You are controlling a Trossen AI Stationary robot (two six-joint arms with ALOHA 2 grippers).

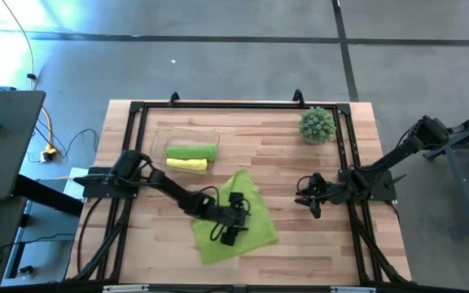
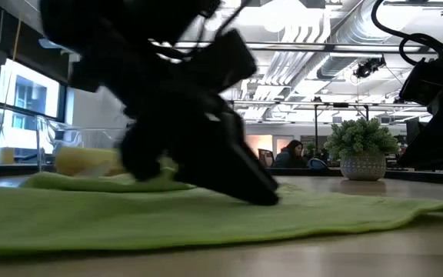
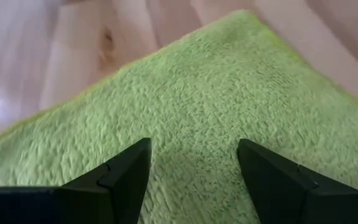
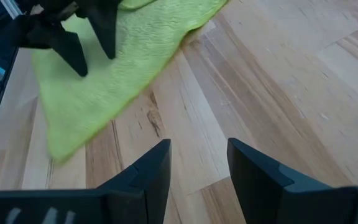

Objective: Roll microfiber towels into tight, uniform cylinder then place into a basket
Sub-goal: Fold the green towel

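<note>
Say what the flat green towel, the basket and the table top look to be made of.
Flat green towel: soft microfibre, by its fuzzy, nubby pile. Basket: apparently clear plastic, since the wood shows through its walls. Table top: light wooden planks, smooth and slightly glossy, with visible grain and a knot.

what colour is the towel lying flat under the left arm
Lime green flat towel, clearest in the left wrist view.

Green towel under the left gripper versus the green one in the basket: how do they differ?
The green towel on the table lies spread flat; the green towel in the basket is rolled into a cylinder. The flat one sits under the open left gripper; the rolled one lies beside a yellow roll. Both are lime green.
</note>
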